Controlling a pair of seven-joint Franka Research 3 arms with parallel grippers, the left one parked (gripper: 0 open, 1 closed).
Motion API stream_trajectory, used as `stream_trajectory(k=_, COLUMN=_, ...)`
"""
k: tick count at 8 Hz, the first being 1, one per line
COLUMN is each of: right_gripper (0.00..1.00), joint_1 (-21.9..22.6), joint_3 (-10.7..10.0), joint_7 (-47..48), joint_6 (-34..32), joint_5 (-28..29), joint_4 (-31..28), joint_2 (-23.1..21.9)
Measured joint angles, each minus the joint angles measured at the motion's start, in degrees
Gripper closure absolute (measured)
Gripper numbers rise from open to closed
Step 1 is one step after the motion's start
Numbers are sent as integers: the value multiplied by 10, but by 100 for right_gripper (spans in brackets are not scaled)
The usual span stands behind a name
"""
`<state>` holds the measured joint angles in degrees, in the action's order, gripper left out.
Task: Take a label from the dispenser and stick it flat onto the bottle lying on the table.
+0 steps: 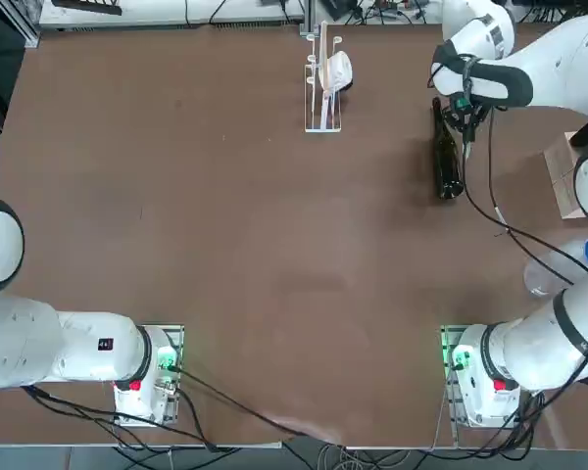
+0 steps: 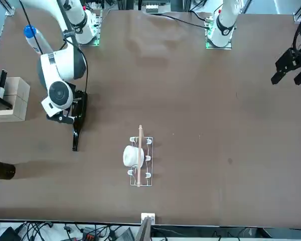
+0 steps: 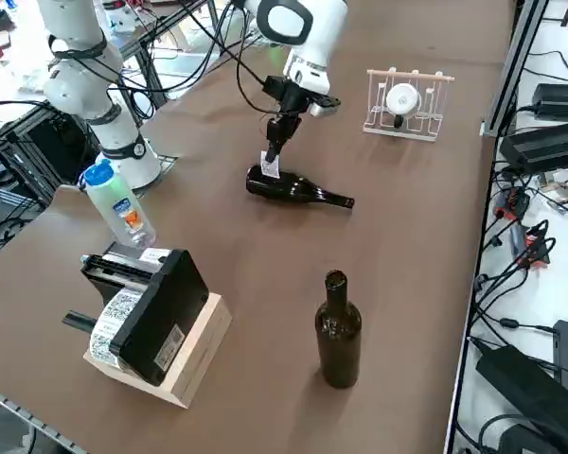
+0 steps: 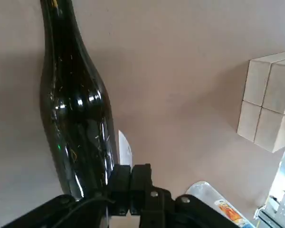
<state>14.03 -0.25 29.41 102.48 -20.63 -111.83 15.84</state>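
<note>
My right gripper (image 3: 273,154) hung just above the body of the bottle (image 3: 296,190), jaws clenched on the label (image 3: 270,166), which dangled close to the dark glass. The bottle lay on its side on the table (image 1: 225,245). The dispenser (image 3: 406,102) stood well beyond the bottle's neck end. Nearer than the bottle stood a second, upright dark bottle (image 3: 338,330), a clear plastic bottle (image 3: 118,203) and a black printer (image 3: 151,307) on a wooden block (image 3: 194,359). Nothing but the label lay between my jaws and the bottle.
</note>
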Motion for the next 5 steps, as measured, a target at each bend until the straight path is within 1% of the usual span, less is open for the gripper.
stream_trajectory(k=5, right_gripper=99, joint_1=0, joint_3=0, joint_7=0, joint_6=24, joint_5=1, joint_4=2, joint_2=14)
